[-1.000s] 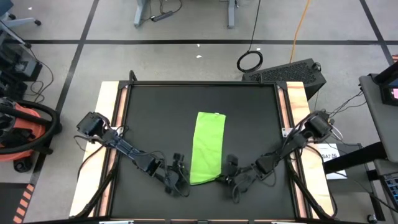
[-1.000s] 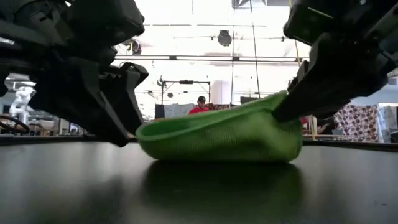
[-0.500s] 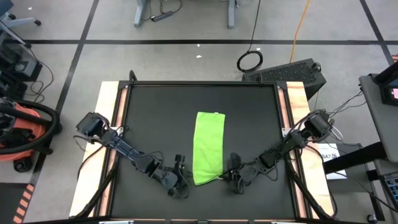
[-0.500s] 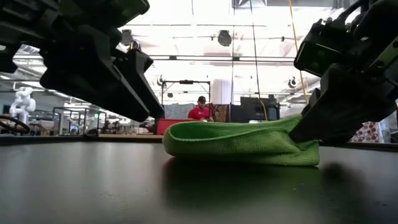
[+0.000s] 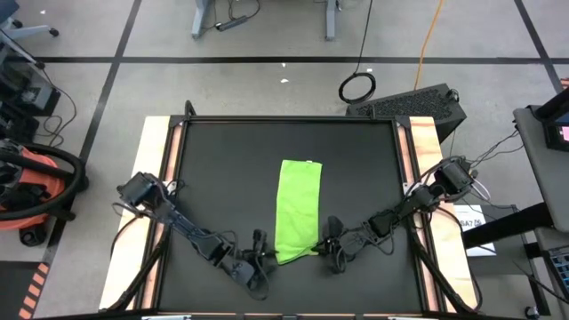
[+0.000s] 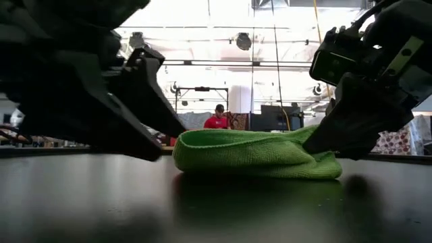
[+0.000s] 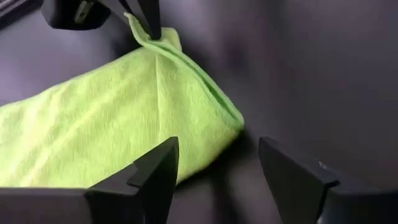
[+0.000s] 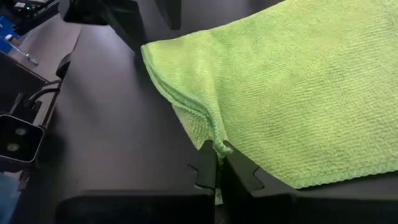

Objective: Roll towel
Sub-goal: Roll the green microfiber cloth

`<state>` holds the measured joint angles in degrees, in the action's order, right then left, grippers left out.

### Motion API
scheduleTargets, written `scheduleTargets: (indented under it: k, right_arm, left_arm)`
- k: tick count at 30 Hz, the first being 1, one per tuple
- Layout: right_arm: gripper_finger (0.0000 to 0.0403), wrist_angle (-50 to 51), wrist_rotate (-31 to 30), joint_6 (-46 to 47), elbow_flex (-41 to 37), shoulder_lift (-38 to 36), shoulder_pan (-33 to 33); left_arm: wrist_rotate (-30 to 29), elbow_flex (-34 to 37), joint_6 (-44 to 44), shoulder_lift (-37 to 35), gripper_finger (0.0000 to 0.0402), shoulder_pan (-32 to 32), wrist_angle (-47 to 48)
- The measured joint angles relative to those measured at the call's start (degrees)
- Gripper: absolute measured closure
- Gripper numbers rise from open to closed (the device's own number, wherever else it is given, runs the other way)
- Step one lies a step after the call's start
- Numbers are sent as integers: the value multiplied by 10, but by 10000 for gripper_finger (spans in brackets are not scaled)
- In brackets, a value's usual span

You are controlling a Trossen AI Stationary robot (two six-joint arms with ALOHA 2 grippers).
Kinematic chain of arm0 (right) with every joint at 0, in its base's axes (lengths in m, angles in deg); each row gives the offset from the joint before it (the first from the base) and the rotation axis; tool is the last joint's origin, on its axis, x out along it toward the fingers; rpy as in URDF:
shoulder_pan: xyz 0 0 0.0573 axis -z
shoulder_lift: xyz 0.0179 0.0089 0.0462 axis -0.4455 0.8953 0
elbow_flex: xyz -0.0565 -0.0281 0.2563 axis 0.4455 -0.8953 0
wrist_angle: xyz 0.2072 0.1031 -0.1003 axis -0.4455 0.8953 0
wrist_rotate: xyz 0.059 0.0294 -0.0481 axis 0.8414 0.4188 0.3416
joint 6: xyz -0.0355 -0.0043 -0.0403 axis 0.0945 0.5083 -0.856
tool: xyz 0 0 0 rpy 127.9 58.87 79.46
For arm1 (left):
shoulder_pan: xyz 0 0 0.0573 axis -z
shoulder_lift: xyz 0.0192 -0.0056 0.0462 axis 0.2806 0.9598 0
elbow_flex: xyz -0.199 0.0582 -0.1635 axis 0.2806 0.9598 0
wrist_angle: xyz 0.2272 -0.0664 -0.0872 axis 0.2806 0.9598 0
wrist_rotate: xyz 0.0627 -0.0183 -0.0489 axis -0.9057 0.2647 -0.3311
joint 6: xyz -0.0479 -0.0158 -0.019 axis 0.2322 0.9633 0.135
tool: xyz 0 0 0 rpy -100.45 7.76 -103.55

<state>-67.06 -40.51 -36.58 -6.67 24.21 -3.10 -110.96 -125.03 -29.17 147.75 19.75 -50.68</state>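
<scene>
The lime-green towel (image 5: 298, 210) lies on the black table (image 5: 213, 169) as a narrow folded strip that runs from far to near. My right gripper (image 5: 322, 242) is at its near right corner and is shut on it. My left gripper (image 7: 214, 155) is open, low over the table at the towel's near left corner (image 7: 236, 121). One of its fingers (image 7: 155, 169) stands in front of the cloth and the other on bare table. I cannot tell whether it touches the towel. In the low view the near end (image 6: 256, 154) is a low hump. My right gripper pinches the towel's near right corner (image 8: 214, 138) between its two fingers, by the folded edge with several layers. The fingers come low and slanting from the table's right near side. The corner (image 6: 307, 135) is raised a little; the rest of the towel lies on the table.
Wooden strips (image 5: 156, 178) edge the table on both sides. Bare black tabletop lies left and right of the towel. Beyond the far edge, a black wedge-shaped box and a cable loop (image 5: 357, 87) lie on the floor. A person in red (image 6: 217, 120) sits far behind.
My right gripper has come down with the near right corner, and the towel's near end has sunk from a tall hump to a flatter one. My left gripper has moved a little toward the table's near edge, closer to the near left corner.
</scene>
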Motion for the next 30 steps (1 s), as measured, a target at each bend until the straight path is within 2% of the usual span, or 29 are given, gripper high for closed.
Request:
scheduleTargets:
  k: [7, 10, 18, 21, 25, 30]
  right_arm:
    - [402, 1, 12, 1, 0, 0, 0]
    - [402, 4, 13, 2, 0, 0, 0]
    - [402, 10, 13, 2, 0, 0, 0]
    - [402, 11, 13, 2, 0, 0, 0]
    - [402, 13, 15, 2, 0, 0, 0]
    - [403, 13, 15, 2, 0, 0, 0]
  left_arm:
    - [2, -29, 15, 34, 181, -12, -14]
    - [1, -34, 15, 32, 210, -12, -48]
    - [14, -33, 34, 33, 317, -15, -27]
    - [38, -31, 32, 34, 338, -15, -24]
    - [60, -31, 30, 34, 321, -14, -19]
    - [38, -31, 22, 34, 240, -14, -18]
